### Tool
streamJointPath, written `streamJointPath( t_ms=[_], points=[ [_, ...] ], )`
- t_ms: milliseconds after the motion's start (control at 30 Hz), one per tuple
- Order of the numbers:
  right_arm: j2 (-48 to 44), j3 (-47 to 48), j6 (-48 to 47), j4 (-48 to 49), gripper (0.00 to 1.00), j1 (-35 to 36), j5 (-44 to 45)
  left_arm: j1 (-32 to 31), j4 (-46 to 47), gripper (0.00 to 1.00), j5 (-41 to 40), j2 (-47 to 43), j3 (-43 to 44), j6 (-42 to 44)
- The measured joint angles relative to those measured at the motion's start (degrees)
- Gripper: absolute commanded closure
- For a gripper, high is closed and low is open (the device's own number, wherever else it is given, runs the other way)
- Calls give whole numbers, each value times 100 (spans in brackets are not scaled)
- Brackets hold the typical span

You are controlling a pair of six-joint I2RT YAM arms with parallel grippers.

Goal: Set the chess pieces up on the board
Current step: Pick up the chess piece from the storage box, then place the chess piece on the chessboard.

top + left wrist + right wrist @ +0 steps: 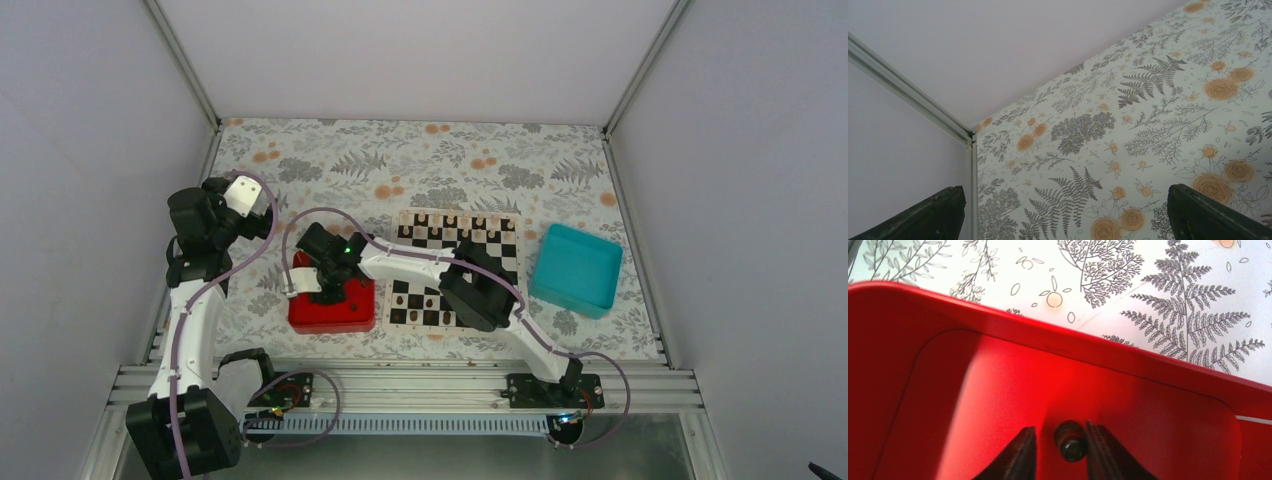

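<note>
Left fingers (923, 215) spread wide; right fingers (1018, 455) narrowly parted, angled downward.

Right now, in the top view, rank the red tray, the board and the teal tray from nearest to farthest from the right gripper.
1. red tray, beneath the right gripper.
2. board, just right of it.
3. teal tray, far right.

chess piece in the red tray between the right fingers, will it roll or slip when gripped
Probably light and stiff: the chess piece is tiny between the fingers of the right gripper. Its rounded shape may let it roll or squirt out on the glossy red tray.
</note>
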Motion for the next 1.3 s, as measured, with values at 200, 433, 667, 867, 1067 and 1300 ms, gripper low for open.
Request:
streamJointPath(
  t_ms=[200, 433, 667, 867, 1067, 1300],
  points=[
    [74, 96, 55, 9, 91, 0, -2, 0, 0, 0, 0, 0, 0, 2],
    [72, 94, 66, 7, 96, 0, 0, 0, 0, 0, 15, 0, 0, 2],
    [-680, -505, 66, -249, 96, -210, -7, 0, 0, 0, 15, -24, 0, 2],
    [-2732, -1355, 90, -511, 96, -901, -157, 0, -2, 0, 9, -46, 0, 2],
    [-4647, -2931, 72, -507, 95, -2020, -90, 0, 0, 0, -4, -44, 0, 2],
    [-6074, -5353, -269, -693, 95, -3674, 122, 0, -2, 0, -4, 31, 0, 0]
  ],
)
